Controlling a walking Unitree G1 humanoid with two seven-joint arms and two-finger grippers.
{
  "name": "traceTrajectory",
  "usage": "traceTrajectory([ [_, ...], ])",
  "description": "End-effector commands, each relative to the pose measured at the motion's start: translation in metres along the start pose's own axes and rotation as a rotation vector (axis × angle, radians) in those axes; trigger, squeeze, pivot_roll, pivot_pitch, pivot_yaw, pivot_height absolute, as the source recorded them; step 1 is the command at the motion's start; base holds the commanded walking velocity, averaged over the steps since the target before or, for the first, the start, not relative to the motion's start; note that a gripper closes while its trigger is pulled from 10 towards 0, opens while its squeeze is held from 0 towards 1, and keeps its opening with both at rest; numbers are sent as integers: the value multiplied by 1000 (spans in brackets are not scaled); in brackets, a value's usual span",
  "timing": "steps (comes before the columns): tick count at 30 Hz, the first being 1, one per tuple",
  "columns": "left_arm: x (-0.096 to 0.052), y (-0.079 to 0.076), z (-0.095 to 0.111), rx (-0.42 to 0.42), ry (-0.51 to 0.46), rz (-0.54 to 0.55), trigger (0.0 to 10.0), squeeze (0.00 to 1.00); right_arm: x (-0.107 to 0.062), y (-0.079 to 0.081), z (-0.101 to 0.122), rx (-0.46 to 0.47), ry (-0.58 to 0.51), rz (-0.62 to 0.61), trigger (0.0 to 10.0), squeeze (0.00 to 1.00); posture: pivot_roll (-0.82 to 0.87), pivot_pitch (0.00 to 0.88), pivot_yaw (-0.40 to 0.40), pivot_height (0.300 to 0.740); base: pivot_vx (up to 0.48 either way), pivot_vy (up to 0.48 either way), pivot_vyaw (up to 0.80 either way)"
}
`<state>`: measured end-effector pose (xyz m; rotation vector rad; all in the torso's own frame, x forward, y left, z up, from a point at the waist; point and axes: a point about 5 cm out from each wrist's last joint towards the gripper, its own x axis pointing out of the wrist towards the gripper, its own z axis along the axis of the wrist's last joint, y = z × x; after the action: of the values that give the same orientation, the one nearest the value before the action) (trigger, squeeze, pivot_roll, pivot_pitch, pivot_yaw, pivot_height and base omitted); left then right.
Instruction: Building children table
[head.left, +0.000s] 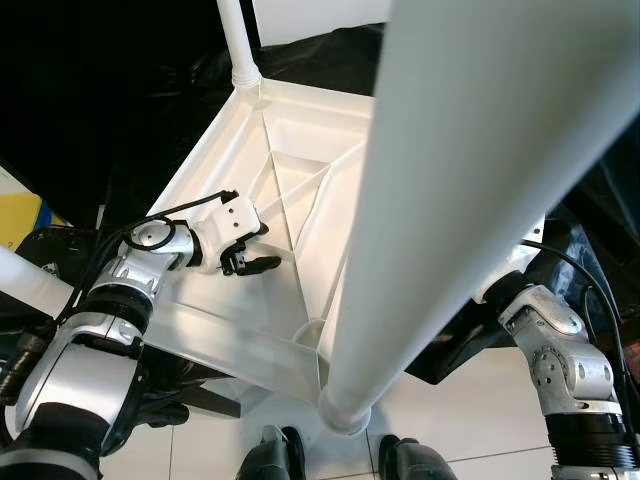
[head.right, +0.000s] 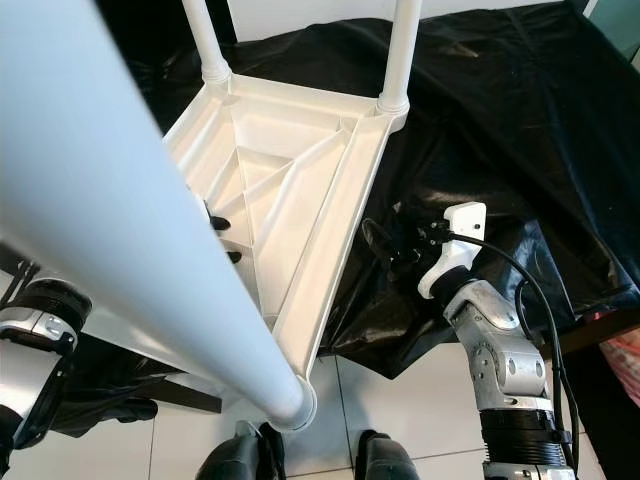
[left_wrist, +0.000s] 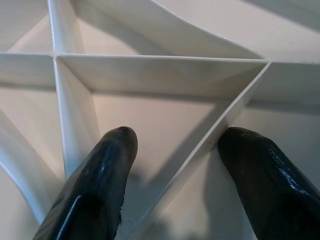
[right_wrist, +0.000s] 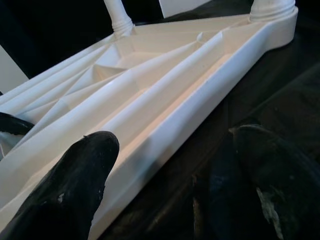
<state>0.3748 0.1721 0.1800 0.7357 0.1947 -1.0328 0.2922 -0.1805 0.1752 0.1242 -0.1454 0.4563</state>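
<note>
**Upside-down kids' table, left gripper over its middle, right gripper at its edge**

Left arm is bent inward, its left gripper reaching down into the ribbed underside of the white table. In the wrist view its fingers are apart, straddling a thin diagonal rib.

The table lies flipped on black plastic sheeting, legs pointing up; its long axis runs away from the robot. One near leg looms right at the camera, blurry, and blocks a lot. The far legs are cut off at the top.

Right gripper hovers just beside the table's right rim, fingers spread, holding nothing.
</note>
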Motion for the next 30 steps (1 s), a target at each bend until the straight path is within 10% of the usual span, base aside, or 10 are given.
traceTrajectory([
  [1,4,-10,-18,-59,91,-51,10000,0,-3,1,-4,8,19,-5,10000,0,-66,280,69,740,0,0,0],
  [3,3,-9,-18,-61,104,-63,10000,0,-3,1,-4,8,20,-8,10000,0,-64,279,73,740,0,0,0],
  [6,2,-9,-19,-91,132,-109,1451,0,-3,2,-3,9,19,-15,10000,0,-65,278,79,740,0,0,0],
  [9,1,-8,-21,-114,147,-121,0,0,-4,2,-2,11,20,-17,10000,0,-65,278,82,740,0,0,0],
  [30,-5,11,-17,-292,32,112,0,0,-1,-7,3,3,-22,-116,10000,0,-58,263,91,740,0,0,0],
])
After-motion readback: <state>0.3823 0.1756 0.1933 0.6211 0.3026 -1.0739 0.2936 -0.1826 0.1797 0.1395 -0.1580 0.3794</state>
